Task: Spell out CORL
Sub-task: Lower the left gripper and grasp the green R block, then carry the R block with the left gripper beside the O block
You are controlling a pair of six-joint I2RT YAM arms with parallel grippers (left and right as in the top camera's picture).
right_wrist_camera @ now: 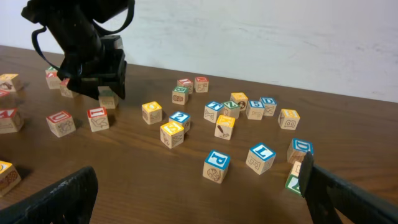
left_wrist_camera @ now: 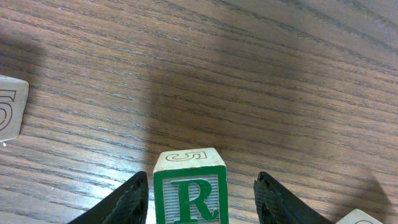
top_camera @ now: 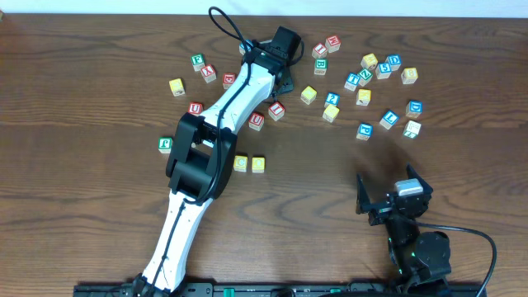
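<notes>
In the left wrist view the green R cube (left_wrist_camera: 189, 193) stands upright on the wood between my left gripper's (left_wrist_camera: 202, 199) black fingers. Those fingers are open, with a narrow gap on the cube's left and a wider one on its right. Overhead, that gripper (top_camera: 286, 82) is at the far middle of the table and covers the R cube. Two yellow-faced cubes (top_camera: 240, 163) (top_camera: 258, 164) sit side by side near the table's middle. The blue L cube (right_wrist_camera: 262, 155) (top_camera: 388, 119) lies at the right, beside a blue P cube (right_wrist_camera: 216, 165). My right gripper (top_camera: 388, 188) (right_wrist_camera: 199, 199) hangs wide open and empty at the near right.
Several more letter cubes are scattered across the back right (top_camera: 379, 70). Red-lettered cubes (top_camera: 256, 120) (top_camera: 195, 108) lie close to the left arm (top_camera: 223, 115), which stretches diagonally over the table. A green cube (top_camera: 166, 145) sits to the arm's left.
</notes>
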